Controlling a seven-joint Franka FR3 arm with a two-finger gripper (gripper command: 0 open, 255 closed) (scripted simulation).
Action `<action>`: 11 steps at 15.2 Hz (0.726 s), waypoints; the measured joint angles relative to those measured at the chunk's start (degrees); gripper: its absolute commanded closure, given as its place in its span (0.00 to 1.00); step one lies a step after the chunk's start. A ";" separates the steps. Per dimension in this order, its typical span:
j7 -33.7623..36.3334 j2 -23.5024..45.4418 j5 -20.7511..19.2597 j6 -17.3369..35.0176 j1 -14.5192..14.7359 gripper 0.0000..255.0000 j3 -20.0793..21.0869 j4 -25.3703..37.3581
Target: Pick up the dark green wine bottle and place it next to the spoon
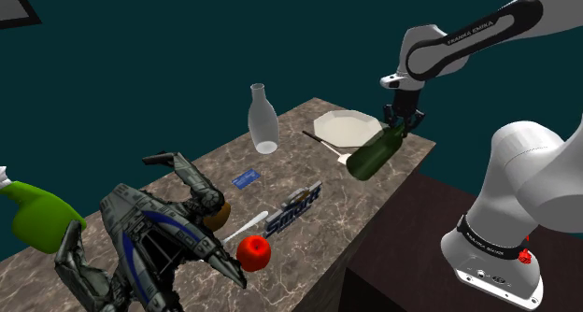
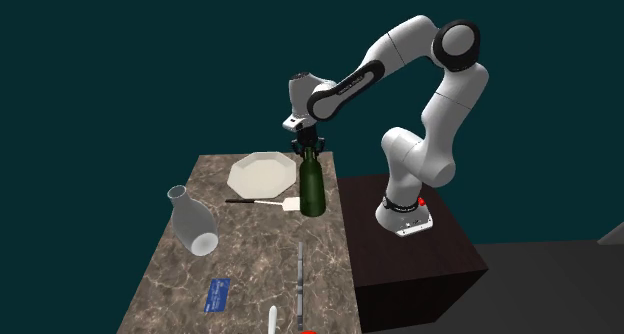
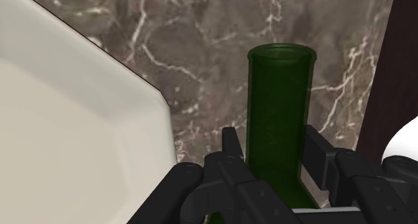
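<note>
The dark green wine bottle is held tilted near the marble table's edge on the second exterior view's right, just beside the pale head of a dark-handled spatula. My gripper comes down from above and is shut on the bottle's neck. In the wrist view the open-mouthed bottle neck sits clasped between my two fingers. In the shoulder view the bottle hangs under the gripper, next to the spatula. Whether the base touches the tabletop I cannot tell.
A white octagonal plate lies behind the spatula, close to the gripper. On the marble table also stand a clear vase, a blue card, a long dark tool, a red apple, a large robot figure and a green spray bottle.
</note>
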 measured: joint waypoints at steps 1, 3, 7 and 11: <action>0.18 -0.60 -0.09 -0.91 -0.37 1.00 0.59 0.32; 0.69 -2.01 -0.26 -2.99 -1.20 1.00 2.04 0.97; 1.25 -3.77 -0.05 -6.48 -1.97 1.00 4.07 2.67; 1.85 -5.77 0.18 -10.28 -2.86 1.00 6.34 4.41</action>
